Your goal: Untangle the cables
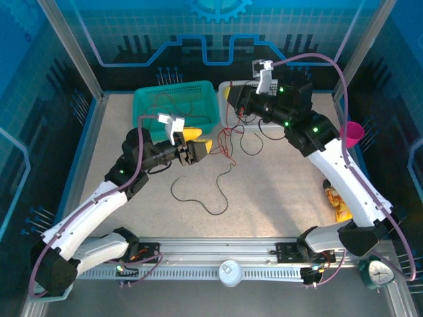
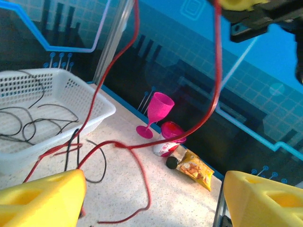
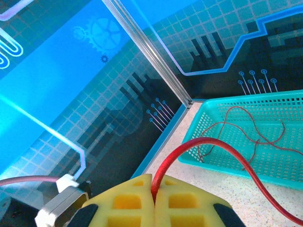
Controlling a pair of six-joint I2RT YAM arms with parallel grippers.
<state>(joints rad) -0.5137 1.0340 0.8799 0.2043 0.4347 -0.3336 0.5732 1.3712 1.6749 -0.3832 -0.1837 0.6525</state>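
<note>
Far side of counter (image 1: 277,191): left basket (image 1: 149,109) and right basket (image 2: 28,87) side by side, cables (image 1: 175,102) lying in both. Left claw (image 1: 200,140) just before left basket. Hanging cable (image 1: 228,132) drops from right claw (image 1: 229,94) to counter. Loose cable (image 1: 211,212) mid-counter, nearer the arm bases. Goblet (image 1: 352,135) at right edge, snack packet (image 1: 337,201) before it.

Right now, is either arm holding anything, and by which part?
The right arm's yellow fingers are pinched shut on a thin red cable, somewhere along its length. The left arm's fingers stand apart, gripping nothing.
</note>
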